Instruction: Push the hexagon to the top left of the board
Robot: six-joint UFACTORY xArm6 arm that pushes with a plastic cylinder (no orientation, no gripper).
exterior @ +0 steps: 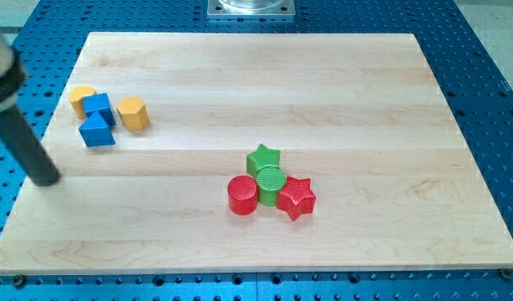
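The yellow hexagon (134, 113) lies on the wooden board (265, 75) at the view's left, just right of two blue blocks. My rod comes in from the view's top left, and my tip (46, 179) rests near the board's left edge. It is below and left of the hexagon, and apart from it. The lower blue block (97, 131) lies between the tip and the hexagon.
A yellow rounded block (81, 99) and a blue block (99, 107) sit left of the hexagon. Near the middle bottom lie a green star (262, 158), a green cylinder (270, 184), a red cylinder (242, 195) and a red star (296, 197).
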